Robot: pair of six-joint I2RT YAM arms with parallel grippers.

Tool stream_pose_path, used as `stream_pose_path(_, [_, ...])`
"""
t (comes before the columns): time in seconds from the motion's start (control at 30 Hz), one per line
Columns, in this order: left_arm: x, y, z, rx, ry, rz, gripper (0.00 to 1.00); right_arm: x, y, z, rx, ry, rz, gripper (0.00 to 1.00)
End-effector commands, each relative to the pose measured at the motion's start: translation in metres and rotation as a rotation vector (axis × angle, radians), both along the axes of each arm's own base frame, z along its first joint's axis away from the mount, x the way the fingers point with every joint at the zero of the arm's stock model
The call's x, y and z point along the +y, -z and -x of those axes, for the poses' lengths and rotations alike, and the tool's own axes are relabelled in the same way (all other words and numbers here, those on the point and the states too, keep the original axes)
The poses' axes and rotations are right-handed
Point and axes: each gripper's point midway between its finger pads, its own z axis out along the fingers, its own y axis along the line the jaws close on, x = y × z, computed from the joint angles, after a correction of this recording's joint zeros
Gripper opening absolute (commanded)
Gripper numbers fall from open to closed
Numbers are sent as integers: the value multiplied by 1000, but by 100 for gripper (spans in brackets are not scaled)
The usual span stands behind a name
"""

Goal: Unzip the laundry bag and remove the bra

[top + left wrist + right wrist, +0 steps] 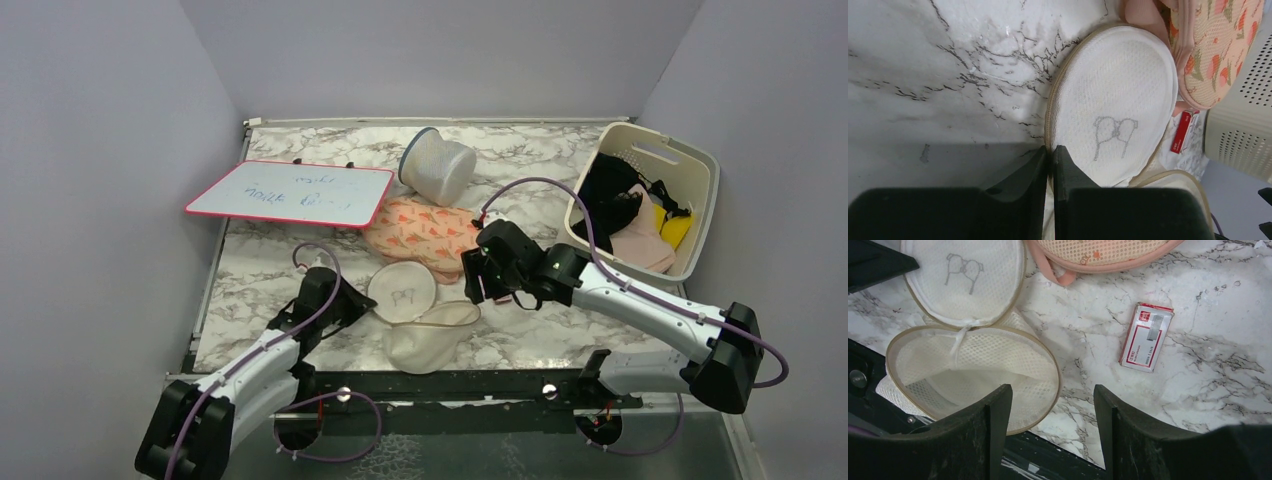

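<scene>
The laundry bag (pixel 428 338) lies unzipped at the middle of the tabletop's (pixel 255 265) near edge. Its printed lid (pixel 402 290) is flipped toward the far side. Bare marble lies open toward the left edge and to the bag's right.

A patterned pouch (pixel 420 232) touches the lid's far side, and a red-and-white packet (pixel 1146 336) lies just right of the bag. A mesh cylinder (pixel 437 165) and a whiteboard (pixel 290 193) sit farther back.

The bra (pixel 605 190), black with thin straps, lies in the basket (pixel 700 165) at the far right corner.

The left hand (pixel 1052 152) reaches low from the near left and is pinched closed on the lid's rim. The right hand (pixel 1053 395) hangs above the bag's right side with its fingers (pixel 993 425) spread apart, holding nothing.
</scene>
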Motion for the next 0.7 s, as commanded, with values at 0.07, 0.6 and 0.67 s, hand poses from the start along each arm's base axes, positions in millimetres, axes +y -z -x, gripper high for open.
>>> stream_pose_path(0.07, [13, -26, -10, -128, 16, -77, 0, 11, 8, 8, 45, -25, -49, 60])
stream_pose_path(0.6, [29, -158, -2, -682, -26, 8, 0, 87, 35, 48, 348, -169, -356, 83])
stream_pose_path(0.67, [21, -166, -1, -728, 28, 17, 0, 93, 37, 53, 378, -179, -387, 83])
